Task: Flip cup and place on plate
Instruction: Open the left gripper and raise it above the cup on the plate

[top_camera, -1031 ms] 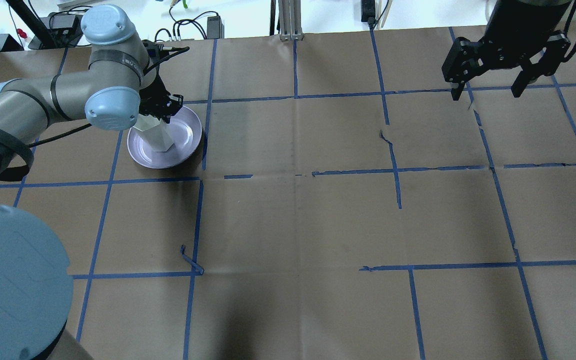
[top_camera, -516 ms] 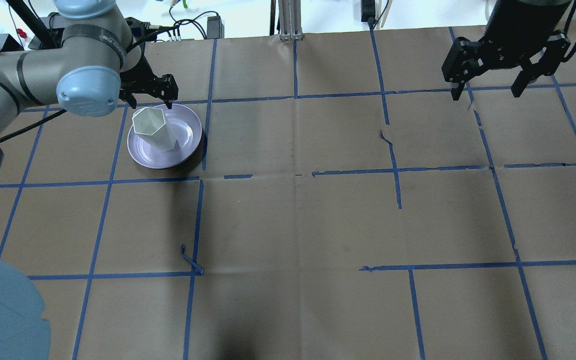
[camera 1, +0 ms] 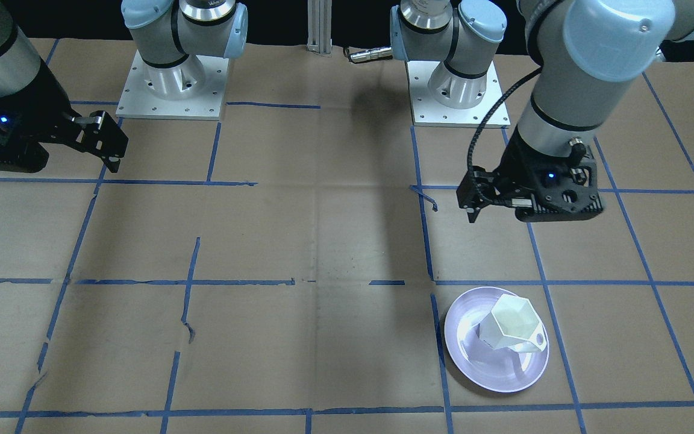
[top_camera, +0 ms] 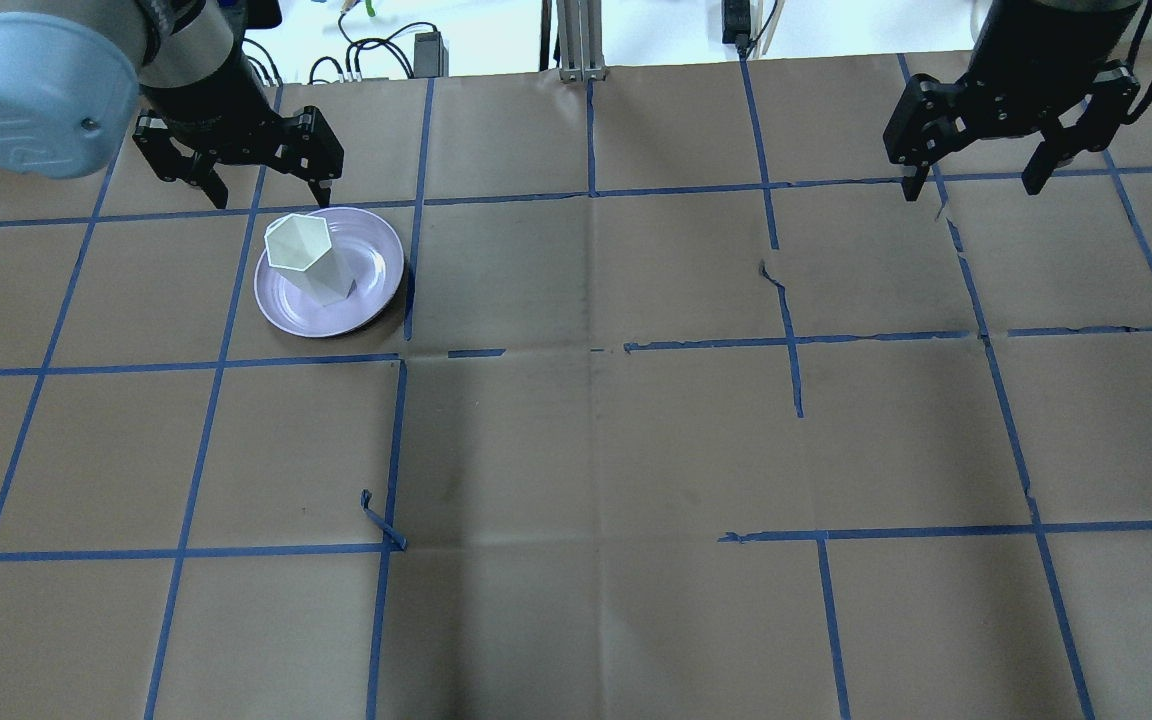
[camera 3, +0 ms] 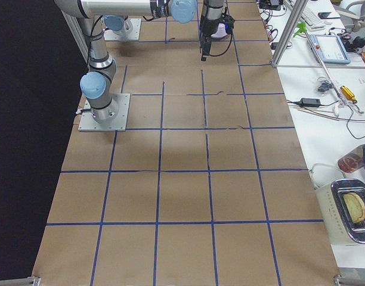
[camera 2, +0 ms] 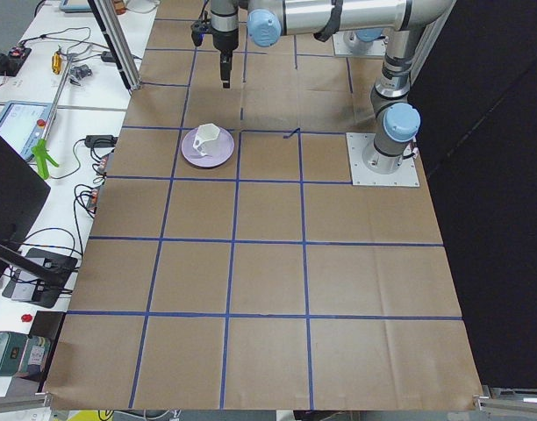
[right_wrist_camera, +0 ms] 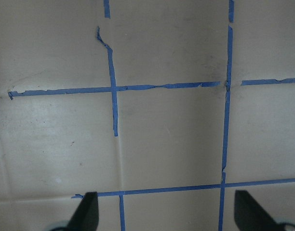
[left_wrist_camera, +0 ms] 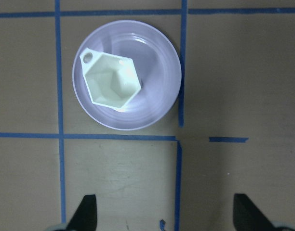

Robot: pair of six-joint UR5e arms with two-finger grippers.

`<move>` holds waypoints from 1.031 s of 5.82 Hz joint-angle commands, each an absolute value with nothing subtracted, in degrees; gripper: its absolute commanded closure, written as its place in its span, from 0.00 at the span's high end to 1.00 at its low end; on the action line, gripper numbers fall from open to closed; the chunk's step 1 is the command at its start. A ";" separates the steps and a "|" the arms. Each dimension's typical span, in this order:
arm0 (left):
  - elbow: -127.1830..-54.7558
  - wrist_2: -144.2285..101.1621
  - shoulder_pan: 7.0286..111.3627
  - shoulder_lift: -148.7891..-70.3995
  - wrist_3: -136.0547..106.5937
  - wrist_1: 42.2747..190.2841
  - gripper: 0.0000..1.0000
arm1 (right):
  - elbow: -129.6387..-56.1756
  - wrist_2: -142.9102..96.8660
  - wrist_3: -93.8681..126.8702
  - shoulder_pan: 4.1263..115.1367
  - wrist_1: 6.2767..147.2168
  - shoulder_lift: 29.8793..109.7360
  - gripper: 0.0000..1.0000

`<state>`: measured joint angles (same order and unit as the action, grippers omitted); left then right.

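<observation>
Left fingers (top_camera: 317,183) farther from cup (top_camera: 308,262) on plate (top_camera: 376,282); handle (left_wrist_camera: 88,57) hidden overhead.

Overhead & front cams face opposite ways; both + L wrist cam see plate (top_camera: 372,286).

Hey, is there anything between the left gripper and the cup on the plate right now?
Nothing visible. The left gripper hangs open, apart from the cup, which stands mouth up on the plate, with no object in the gap.
</observation>
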<state>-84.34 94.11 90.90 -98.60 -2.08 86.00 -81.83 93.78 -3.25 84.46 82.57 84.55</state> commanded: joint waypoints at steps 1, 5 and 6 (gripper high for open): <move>-82.18 93.96 96.05 -96.26 -6.50 94.96 1.00 | -81.83 93.78 -3.25 84.46 82.53 84.55 1.00; -83.50 91.40 94.92 -93.60 -5.54 95.80 0.99 | -81.83 93.78 -3.25 84.46 82.62 84.55 1.00; -83.50 91.41 94.92 -93.52 -5.54 95.80 0.99 | -81.83 93.78 -3.25 84.46 82.53 84.55 1.00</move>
